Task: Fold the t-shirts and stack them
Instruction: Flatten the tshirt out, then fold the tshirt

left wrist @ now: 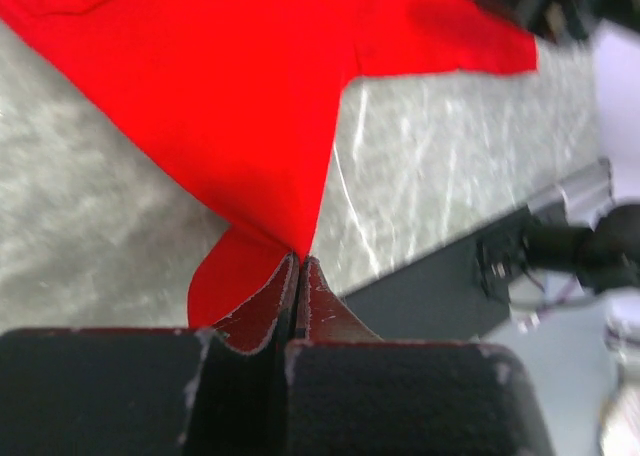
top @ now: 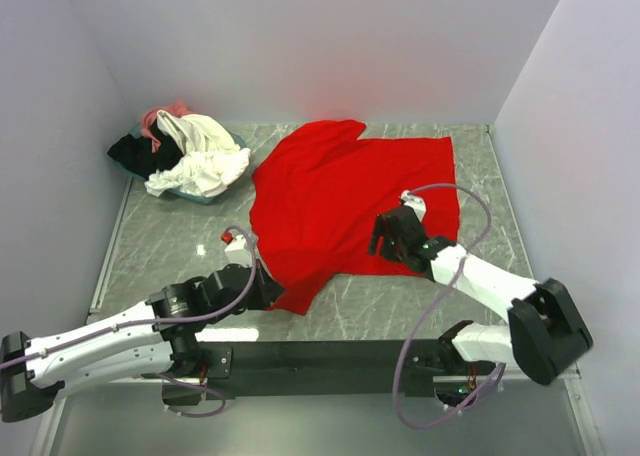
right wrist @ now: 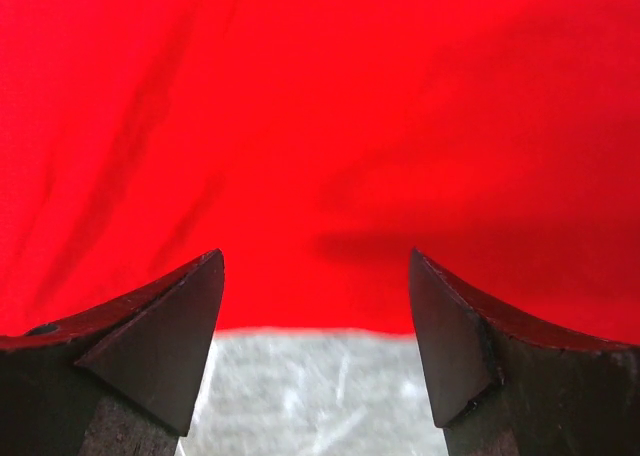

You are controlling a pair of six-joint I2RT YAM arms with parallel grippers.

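Two tools sit at the near edge of one shirt. The left tool (left wrist: pixel 298 261) has its fingers pressed together on the near-left corner of the red t-shirt (left wrist: pixel 250 96), and the cloth draws to a point where the tips meet, with a small flap hanging beside them. The right tool (right wrist: pixel 315 266) has its fingers spread apart over the shirt's near hem, with red cloth ahead of the tips and grey stone showing between them. I cannot tell whether those tips touch the fabric.

From above, the left tool (top: pixel 268 288) is at the shirt's near-left corner and the right tool (top: pixel 385 238) is over its near-right part. The red t-shirt (top: pixel 350 196) lies spread mostly flat across the middle of the marbled tabletop (top: pixel 170 246). Well apart, at the far left, a teal-rimmed tray (top: pixel 203 197) holds a crumpled heap: a cream-white t-shirt (top: pixel 205 156) on top, a black t-shirt (top: pixel 135 154) spilling off to the left, and a pink t-shirt (top: pixel 165 114) behind.
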